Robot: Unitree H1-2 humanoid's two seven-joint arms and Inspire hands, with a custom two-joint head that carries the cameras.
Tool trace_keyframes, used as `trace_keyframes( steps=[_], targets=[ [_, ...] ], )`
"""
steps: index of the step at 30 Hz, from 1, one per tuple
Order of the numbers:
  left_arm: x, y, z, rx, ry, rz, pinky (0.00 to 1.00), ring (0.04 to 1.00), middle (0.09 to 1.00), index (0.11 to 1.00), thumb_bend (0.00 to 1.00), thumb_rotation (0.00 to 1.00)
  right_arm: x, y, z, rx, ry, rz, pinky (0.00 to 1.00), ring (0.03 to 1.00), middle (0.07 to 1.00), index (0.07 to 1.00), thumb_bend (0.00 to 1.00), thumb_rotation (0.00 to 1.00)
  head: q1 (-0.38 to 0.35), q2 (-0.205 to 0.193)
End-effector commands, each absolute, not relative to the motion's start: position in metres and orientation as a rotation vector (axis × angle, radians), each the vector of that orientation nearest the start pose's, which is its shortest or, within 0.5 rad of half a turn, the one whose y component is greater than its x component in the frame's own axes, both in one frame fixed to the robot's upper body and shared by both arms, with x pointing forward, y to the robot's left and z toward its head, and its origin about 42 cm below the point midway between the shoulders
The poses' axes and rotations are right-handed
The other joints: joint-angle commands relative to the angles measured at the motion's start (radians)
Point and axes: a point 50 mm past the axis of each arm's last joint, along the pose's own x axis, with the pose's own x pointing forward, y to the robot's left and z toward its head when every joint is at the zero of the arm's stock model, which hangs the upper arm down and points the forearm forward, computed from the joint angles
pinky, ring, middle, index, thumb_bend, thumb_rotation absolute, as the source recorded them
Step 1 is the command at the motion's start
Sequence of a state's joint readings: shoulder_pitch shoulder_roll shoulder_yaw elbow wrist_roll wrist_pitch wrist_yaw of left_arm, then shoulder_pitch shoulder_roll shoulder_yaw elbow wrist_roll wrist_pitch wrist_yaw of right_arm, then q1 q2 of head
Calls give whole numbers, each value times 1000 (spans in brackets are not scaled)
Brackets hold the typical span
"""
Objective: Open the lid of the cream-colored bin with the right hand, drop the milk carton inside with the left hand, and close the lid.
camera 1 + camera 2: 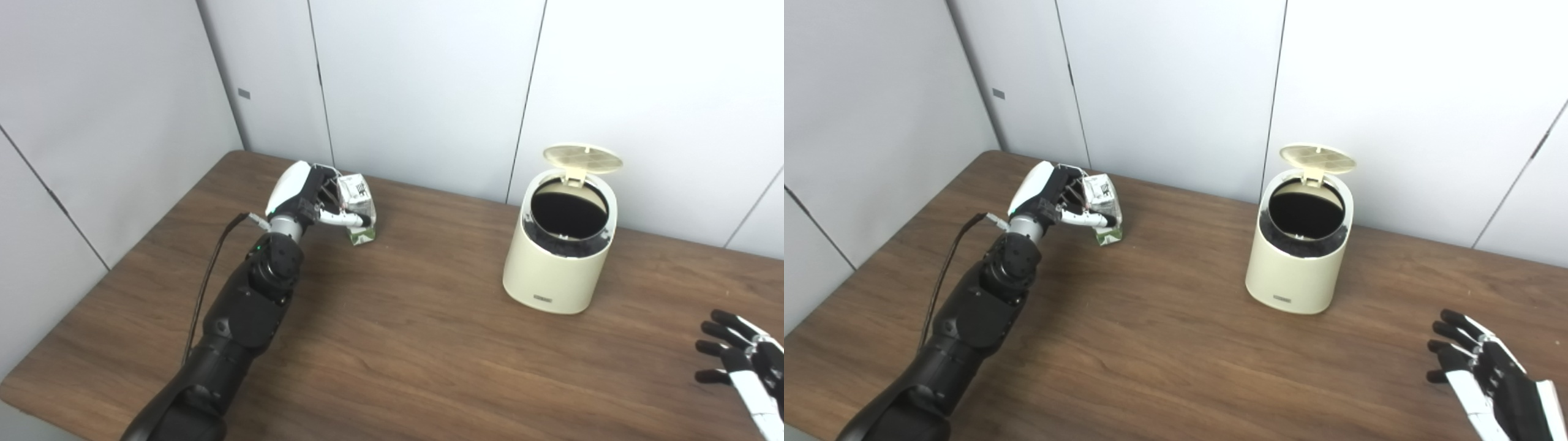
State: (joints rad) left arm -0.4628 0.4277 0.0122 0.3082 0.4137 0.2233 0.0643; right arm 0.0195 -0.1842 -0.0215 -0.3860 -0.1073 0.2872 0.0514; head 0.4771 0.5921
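A brown wooden table [398, 343] stands against pale wall panels. The left hand [303, 199] grips the milk carton [360, 208] at far left. The right hand [1482, 367] hovers empty, fingers spread, near right. The cream bin [560, 251] stands between them, lid [583, 158] raised.

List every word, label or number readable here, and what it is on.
None can be read.
Small dark label low on the cream-colored bin: too small.
Print on the milk carton in the left hand: blurred.
Grey plate on the wall: blank or illegible.
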Motion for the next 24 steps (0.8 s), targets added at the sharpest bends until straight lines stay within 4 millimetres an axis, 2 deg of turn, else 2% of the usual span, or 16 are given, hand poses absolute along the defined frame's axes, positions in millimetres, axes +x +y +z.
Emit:
trace_keyframes(
  steps=[1, 9, 11, 14, 19, 24],
  targets=[
    [439, 357, 242, 828, -118, 279, 364, 428, 499, 473, 477, 0, 268, -261, 200, -314, -147, 6, 563, 750, 791, 811, 645, 830, -5, 1],
    [429, 354, 245, 814, -186, 290, 364, 443, 494, 462, 478, 0, 266, -255, 203, -276, -138, 26, 648, 802, 825, 856, 553, 846, -63, 7],
    [424, 352, 248, 801, -237, 291, 345, 434, 498, 468, 476, 0, 265, -255, 202, -225, -136, 57, 772, 876, 883, 912, 473, 799, -88, 8],
    [414, 343, 252, 747, -296, 304, 345, 430, 496, 478, 476, 0, 266, -255, 201, -216, -119, 53, 867, 914, 906, 945, 437, 779, -134, 7],
    [398, 324, 264, 654, -370, 310, 373, 430, 497, 470, 477, 0, 269, -253, 198, -255, -115, 9, 835, 894, 892, 949, 384, 763, -197, 6],
    [386, 302, 281, 606, -463, 269, 346, 413, 507, 492, 475, 0, 271, -246, 192, -282, -121, -8, 798, 869, 875, 938, 398, 749, -275, 2]
  ],
)
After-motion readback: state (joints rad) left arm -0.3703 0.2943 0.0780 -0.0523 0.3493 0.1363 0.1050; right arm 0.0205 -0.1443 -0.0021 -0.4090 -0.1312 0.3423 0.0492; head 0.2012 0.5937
